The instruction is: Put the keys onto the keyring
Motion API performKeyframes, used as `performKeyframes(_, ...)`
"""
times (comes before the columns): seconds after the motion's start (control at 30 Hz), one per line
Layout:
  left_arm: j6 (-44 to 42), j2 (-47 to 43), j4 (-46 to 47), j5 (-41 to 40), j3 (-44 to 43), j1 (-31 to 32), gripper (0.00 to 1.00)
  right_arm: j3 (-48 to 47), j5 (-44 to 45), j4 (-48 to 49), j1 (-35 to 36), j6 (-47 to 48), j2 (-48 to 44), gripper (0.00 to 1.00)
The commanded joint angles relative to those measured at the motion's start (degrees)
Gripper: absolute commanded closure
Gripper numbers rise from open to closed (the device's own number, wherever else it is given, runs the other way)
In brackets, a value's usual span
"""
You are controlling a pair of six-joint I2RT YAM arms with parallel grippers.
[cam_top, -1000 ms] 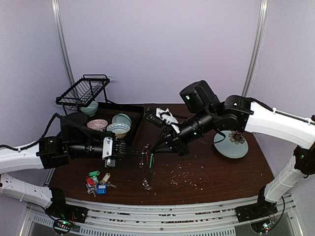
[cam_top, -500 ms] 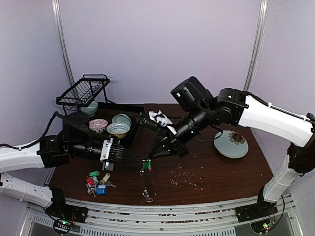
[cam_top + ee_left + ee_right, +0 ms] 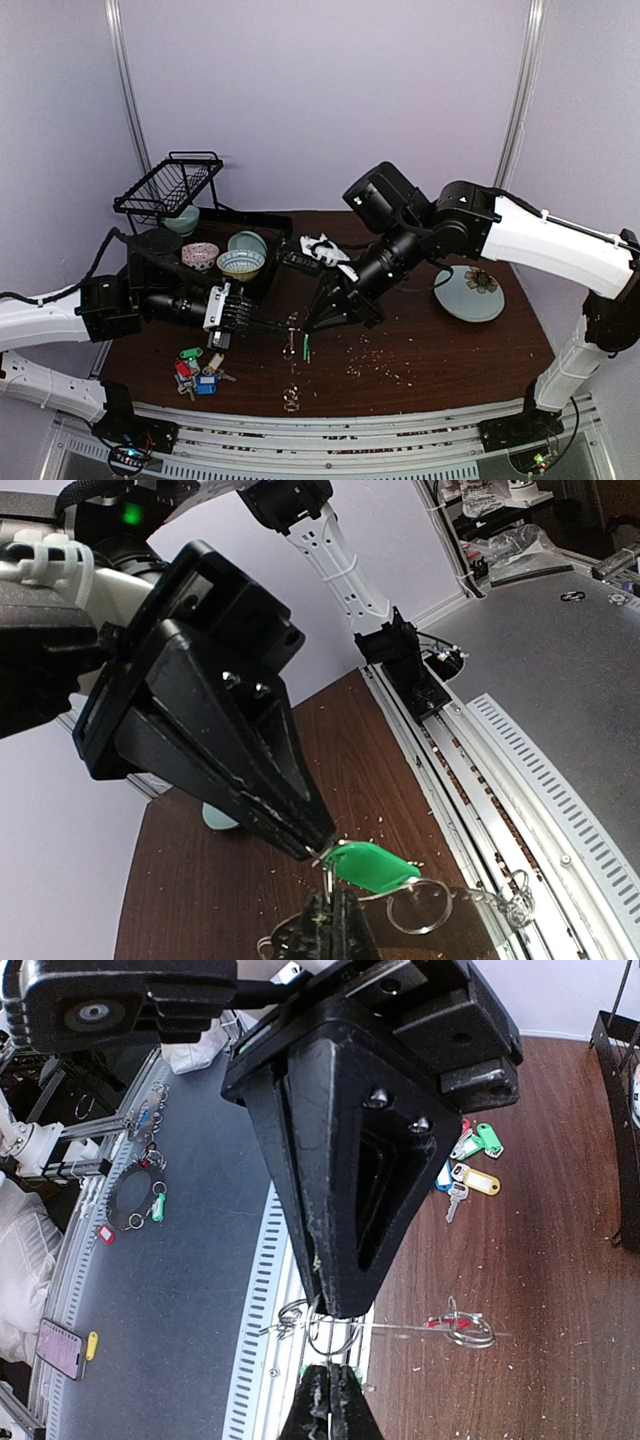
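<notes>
**Q:** Fingers?

**A:** My left gripper point(image 3: 330, 922) is pressed together on the keyring point(image 3: 462, 1330) wire. My right gripper point(image 3: 319, 848) pinches the green-tagged key point(image 3: 372, 868) by its ring end, tip to tip with the left.

**Q:** Why like that?

**A:** My guess is the left steadies the ring in the air so the right can thread the key on.

**Q:** Where is it, pointing how?

**A:** Well to the left-arm side of the plate point(image 3: 455, 303), lifted. The keyring hangs edge-on, its long axis dropping from the pinch toward the table point(image 3: 420, 350). The green tag trails downward too. The loose keys point(image 3: 200, 370) lie farther from the plate.
</notes>
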State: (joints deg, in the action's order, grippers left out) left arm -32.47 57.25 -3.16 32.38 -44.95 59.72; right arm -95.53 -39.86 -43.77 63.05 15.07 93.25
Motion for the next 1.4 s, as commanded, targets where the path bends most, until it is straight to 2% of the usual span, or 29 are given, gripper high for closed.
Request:
performKeyframes(0.0,-0.4,-1.0,3.0,0.6,-1.4,0.1,1.0,-0.9,-1.3,0.8,0.3,0.2,-0.1,1.0)
performKeyframes(0.57,-0.6,-1.2,3.2,0.7,-1.2,0.1,1.0,0.2,-3.0,3.4,0.4,-0.4,0.6,1.0)
performKeyframes(0.97,0.5,-1.8,5.0,-2.9,-0.2,0.1,1.0,1.0,-5.6,1.0,0.2,0.4,-0.1,1.0)
performKeyframes(1.17,1.1,-1.9,5.3,-1.4,-0.4,0.1,1.0,0.4,-7.2,-0.4,0.1,0.5,0.6,1.0)
performKeyframes(1.37,1.5,-2.7,5.8,-1.0,0.1,0.1,1.0,2.0,-5.9,3.6,0.1,-1.2,-1.0,1.0)
